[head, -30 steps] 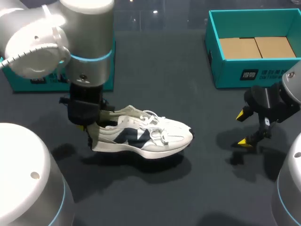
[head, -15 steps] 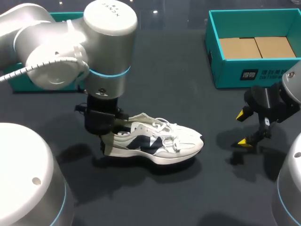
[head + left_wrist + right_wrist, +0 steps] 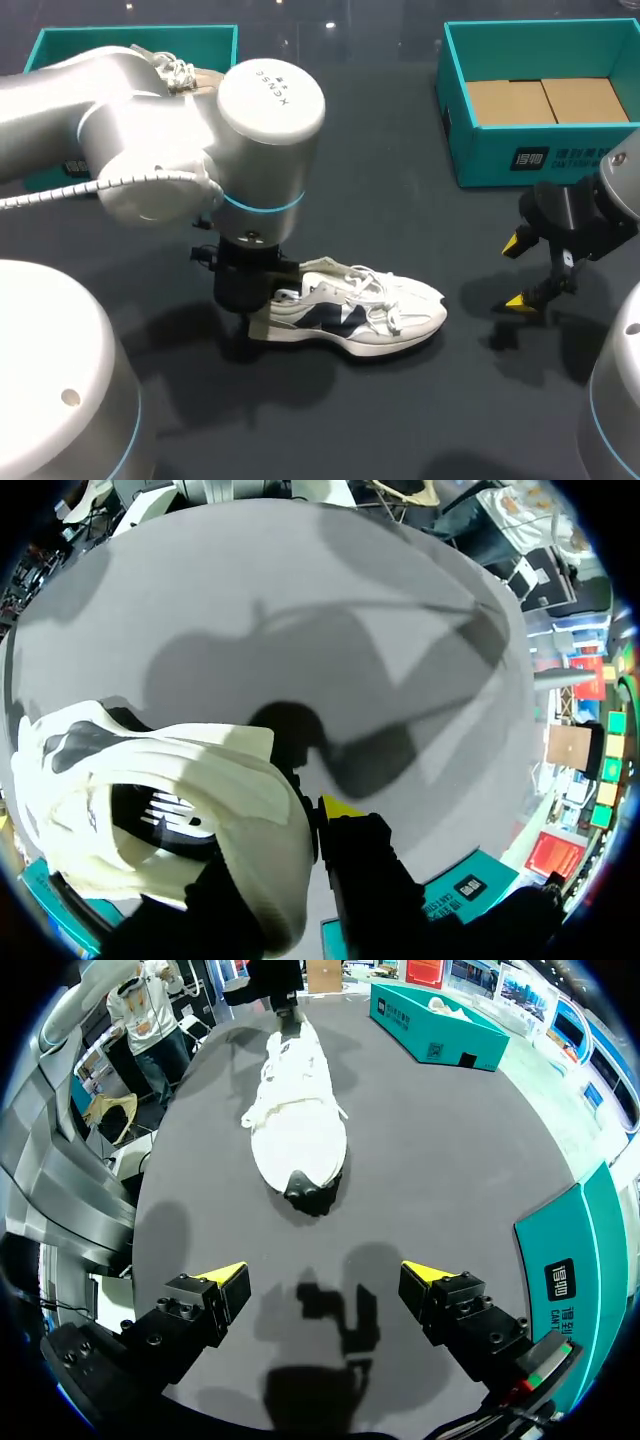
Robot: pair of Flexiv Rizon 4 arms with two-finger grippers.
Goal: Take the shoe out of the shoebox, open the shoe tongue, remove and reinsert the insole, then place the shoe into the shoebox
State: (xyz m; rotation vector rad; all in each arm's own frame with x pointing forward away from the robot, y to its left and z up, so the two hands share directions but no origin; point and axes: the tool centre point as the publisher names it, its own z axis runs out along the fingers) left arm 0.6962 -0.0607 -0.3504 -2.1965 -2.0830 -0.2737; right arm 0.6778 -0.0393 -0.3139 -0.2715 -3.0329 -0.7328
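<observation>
Dark tabletop [image 3: 420, 230]: left gripper [image 3: 292, 838] points straight down, clamped on the heel of the white sneaker [image 3: 375, 312]; right gripper [image 3: 322, 1274] hangs spread wide near the teal shoebox [image 3: 485, 160], whose white print is unreadable.

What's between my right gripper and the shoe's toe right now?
Only bare table lies between the right gripper and the shoe, clearest in the right wrist view; the head view agrees.

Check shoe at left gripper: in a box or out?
Out. The shoe hangs sole-down just above the table, apart from the left box and right box; the left gripper pinches its heel.
</observation>
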